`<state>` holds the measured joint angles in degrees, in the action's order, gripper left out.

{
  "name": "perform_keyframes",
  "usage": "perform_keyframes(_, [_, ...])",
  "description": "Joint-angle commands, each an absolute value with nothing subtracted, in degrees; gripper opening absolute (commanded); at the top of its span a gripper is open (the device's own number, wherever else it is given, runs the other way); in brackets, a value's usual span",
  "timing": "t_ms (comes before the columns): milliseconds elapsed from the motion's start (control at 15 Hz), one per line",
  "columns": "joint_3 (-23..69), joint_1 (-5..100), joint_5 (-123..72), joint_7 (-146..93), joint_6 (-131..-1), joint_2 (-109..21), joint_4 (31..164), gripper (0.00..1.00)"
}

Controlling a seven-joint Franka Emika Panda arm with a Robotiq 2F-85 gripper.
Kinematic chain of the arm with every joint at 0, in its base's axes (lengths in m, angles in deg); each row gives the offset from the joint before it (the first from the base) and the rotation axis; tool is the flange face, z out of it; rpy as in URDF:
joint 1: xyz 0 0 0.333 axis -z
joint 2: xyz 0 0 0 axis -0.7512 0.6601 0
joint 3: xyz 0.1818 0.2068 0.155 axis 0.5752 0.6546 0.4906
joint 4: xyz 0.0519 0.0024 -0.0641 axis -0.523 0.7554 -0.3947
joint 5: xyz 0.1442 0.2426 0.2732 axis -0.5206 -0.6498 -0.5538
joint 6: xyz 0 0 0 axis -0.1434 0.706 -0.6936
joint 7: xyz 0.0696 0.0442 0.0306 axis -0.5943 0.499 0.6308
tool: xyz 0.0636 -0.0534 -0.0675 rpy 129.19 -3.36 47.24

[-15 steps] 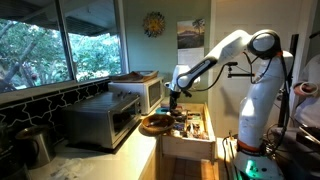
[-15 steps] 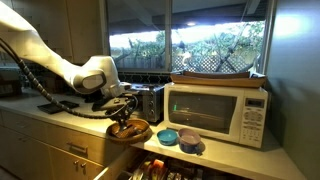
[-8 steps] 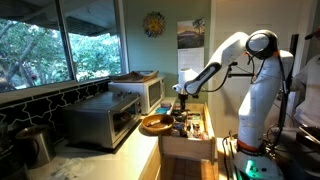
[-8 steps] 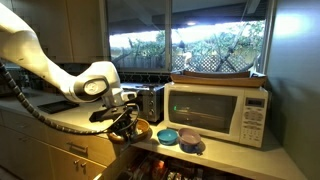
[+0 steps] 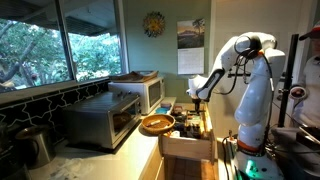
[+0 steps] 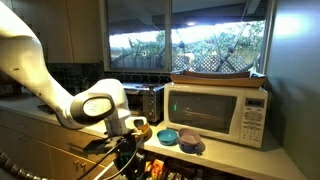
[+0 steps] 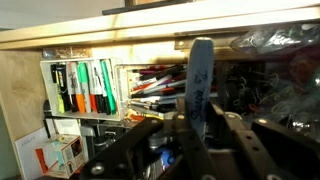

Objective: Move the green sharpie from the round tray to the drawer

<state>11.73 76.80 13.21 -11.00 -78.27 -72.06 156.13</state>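
- A pale kitchen counter [image 5: 118, 152] runs below big windows [image 5: 60, 45], carrying a toaster oven [image 5: 100, 120] and a microwave [image 5: 143, 91].
- At lower centre of an exterior view, the drawer [image 5: 188, 148] stands open, and the round tray [image 5: 156, 124] sits just to its left.
- The gripper [image 5: 197, 98] hangs over the drawer, jaws closed on the green sharpie [image 7: 200, 80].
- In the wrist view, its long axis runs top to bottom at frame centre; the cap end cannot be told.

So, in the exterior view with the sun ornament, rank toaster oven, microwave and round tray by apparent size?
1. toaster oven, though it sits nearest the camera
2. microwave
3. round tray
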Motion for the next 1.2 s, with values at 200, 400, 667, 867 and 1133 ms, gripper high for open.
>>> perform_keyframes(200, [14.2,84.2,30.3,-22.3,-83.1,-65.9,150.0,0.06])
perform_keyframes(400, [13.1,86.8,44.6,-26.7,-86.1,-60.2,143.9,0.06])
perform_keyframes(667, [8.3,86.2,56.4,-35.1,-94.2,-51.5,138.9,0.06])
perform_keyframes(867, [8.4,86.3,52.7,-34.1,-94.1,-52.3,140.4,0.06])
perform_keyframes(1133, [8.5,86.3,52.5,-34.2,-94.6,-50.8,139.7,0.06])
